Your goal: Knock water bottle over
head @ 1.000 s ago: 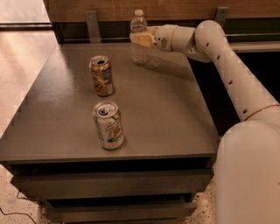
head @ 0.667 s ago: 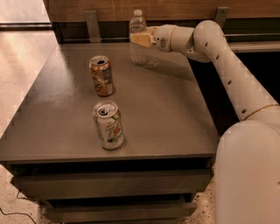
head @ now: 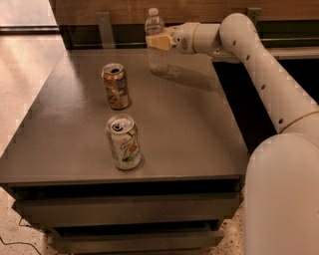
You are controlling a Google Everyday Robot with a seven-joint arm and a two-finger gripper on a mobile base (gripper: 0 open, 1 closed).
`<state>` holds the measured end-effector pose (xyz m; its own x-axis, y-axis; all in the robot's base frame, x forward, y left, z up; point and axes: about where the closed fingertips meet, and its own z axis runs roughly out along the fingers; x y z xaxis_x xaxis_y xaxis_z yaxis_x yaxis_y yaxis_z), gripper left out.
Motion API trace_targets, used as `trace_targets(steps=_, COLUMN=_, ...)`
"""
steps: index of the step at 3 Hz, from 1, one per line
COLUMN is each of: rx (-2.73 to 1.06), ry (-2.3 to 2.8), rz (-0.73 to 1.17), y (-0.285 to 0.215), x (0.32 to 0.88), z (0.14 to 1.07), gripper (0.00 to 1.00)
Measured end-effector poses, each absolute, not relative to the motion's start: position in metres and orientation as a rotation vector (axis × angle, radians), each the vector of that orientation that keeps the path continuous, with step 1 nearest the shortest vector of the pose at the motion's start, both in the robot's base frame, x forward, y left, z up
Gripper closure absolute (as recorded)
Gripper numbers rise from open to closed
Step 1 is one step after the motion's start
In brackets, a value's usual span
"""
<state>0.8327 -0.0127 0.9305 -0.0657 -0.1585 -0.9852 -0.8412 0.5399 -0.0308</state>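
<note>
The water bottle (head: 157, 61) stands upright, cap up, near the dark counter's (head: 199, 134) far edge below a wood-panelled wall, the claw (head: 160, 42) at its upper body, grip impossible to tell.

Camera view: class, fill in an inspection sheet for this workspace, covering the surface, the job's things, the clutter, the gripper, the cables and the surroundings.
Surface: dark grey table, flat top.
Job's things: water bottle, upright at the far edge, white cap on, not yet knocked over.
Clutter: orange-brown can, upright and opened, mid-table; white-and-green can, upright and opened, nearer the front edge.
Grippers: gripper at the far edge, level with the bottle's upper half and overlapping it in the picture; the arm reaches in from the picture's right.
Cables: thin dark cable on the floor, lower left.
Surroundings: wooden wall behind the table; pale floor at left.
</note>
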Motion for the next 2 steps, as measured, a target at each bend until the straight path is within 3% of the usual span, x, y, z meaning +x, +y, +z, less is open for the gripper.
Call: trace_targets(steps=2, rx=-1.038, ry=1.729, rz=0.446, y=-0.02, x=0.793, z=0.983, gripper=1.0)
